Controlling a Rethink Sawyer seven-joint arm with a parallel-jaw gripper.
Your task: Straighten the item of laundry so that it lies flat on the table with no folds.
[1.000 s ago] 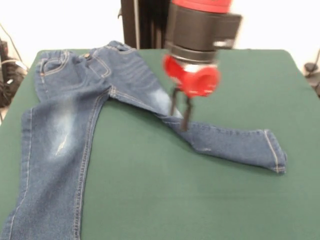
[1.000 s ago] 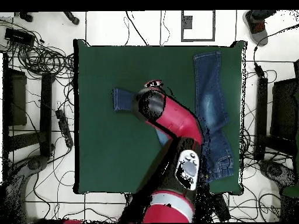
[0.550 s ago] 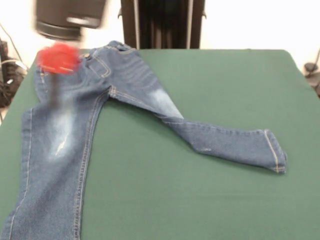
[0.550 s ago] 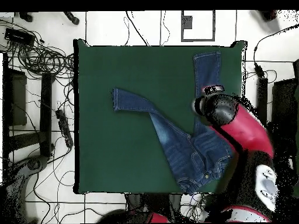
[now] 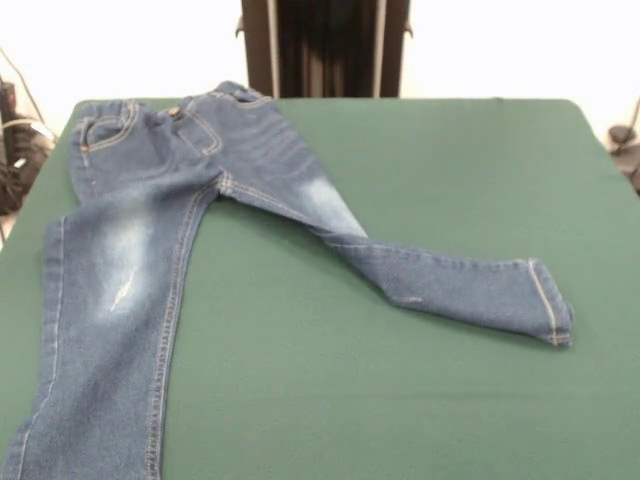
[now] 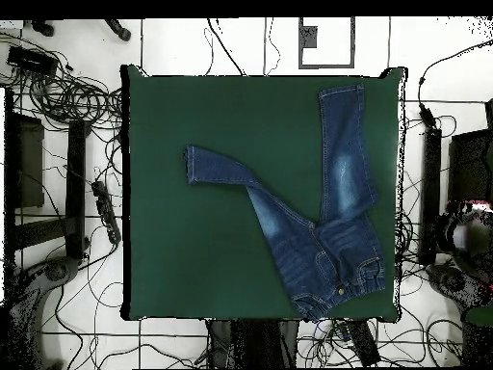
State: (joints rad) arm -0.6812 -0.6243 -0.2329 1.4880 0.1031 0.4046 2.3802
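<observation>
The item of laundry, a pair of blue jeans (image 5: pixel 150 230), lies on the green table (image 5: pixel 450 170) with its waistband at the far left corner. One leg runs straight down the left side to the picture's bottom edge. The other leg splays out to the right and ends in a slightly turned-up hem (image 5: pixel 548 302). In the overhead view the jeans (image 6: pixel 323 246) lie on the right half of the table (image 6: pixel 193 241), one leg pointing left. No gripper shows over the table. A blurred reddish shape (image 6: pixel 469 234), apparently part of the arm, sits beyond the table's right edge.
Cables (image 6: pixel 67 96) and black stands (image 6: pixel 29 173) lie on the tiled floor around the table. A dark column (image 5: pixel 322 48) rises behind the table's far edge in the front view.
The arm has swung off the table: it was over the splayed leg, then over the straight leg, and now only a blur shows beside the table. The jeans have not moved.
</observation>
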